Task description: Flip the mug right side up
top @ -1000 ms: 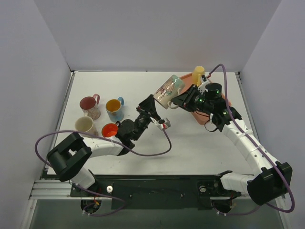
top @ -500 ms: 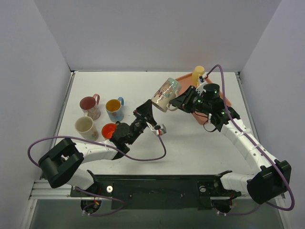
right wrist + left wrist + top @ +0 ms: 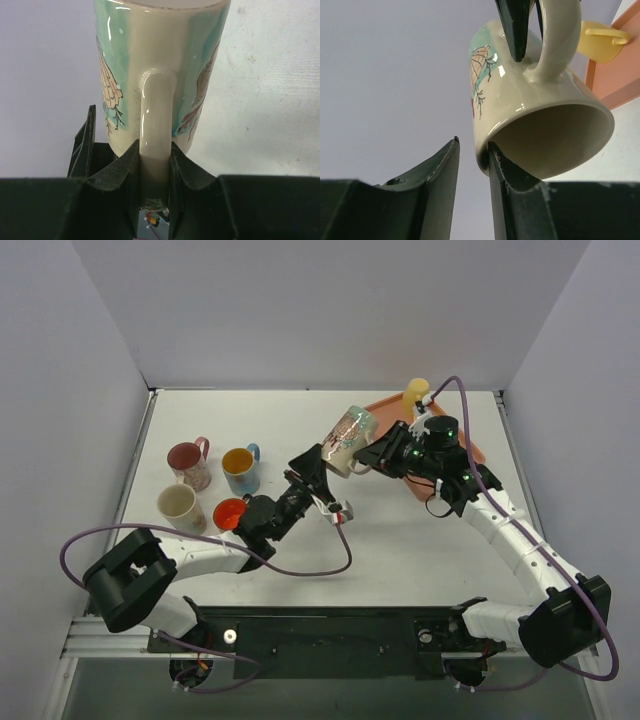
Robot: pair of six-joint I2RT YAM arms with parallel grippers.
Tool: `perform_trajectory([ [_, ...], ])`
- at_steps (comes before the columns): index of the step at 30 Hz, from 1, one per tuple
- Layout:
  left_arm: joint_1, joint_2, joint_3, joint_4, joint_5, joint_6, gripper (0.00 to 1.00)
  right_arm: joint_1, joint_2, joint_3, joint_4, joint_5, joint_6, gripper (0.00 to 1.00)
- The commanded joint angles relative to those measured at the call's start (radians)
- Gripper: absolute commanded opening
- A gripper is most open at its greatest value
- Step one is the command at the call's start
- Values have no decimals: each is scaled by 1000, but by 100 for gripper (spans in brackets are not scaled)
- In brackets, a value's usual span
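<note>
Top external view: the white table (image 3: 400, 550) carries an orange tray (image 3: 388, 405) at its far right; a group of four upright mugs (image 3: 240, 470) stands on the table's left side; the patterned mug (image 3: 345, 438) hangs in the air just left of the tray, tilted, its mouth facing down toward the left arm; the right gripper (image 3: 372, 455) is pinched narrowly on the handle (image 3: 156, 145), a finger on each side; the left gripper (image 3: 472, 150) reaches up from below, jaws partly apart and straddling the rim (image 3: 482, 152), the inner finger touching it, the outer one just clear; a small yellow mug (image 3: 415, 392) sits on the tray.
</note>
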Motion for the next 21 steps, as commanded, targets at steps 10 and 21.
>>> perform_trajectory([
  [10,10,37,136,-28,-29,31,0,14,-32,26,80,-32,-32,0],
  [21,132,-2,617,-1444,-34,-566,0,-122,-43,158,-350,144,-302,90],
])
